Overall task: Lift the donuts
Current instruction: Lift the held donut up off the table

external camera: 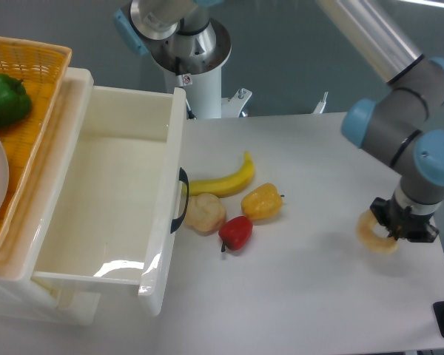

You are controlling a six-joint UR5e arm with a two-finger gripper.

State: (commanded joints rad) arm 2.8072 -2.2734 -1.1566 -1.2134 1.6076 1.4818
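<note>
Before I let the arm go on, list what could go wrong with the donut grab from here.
1. The gripper hides part of the donut, so how it is held cannot be seen; it may slip as the arm moves.
2. The donut is held close to the table right edge, so a drop could roll it off.

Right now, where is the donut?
The donut is held in the air over the far right of the table, directly at the tool, well apart from the yellow pepper and the other toy food near the white bin.
</note>
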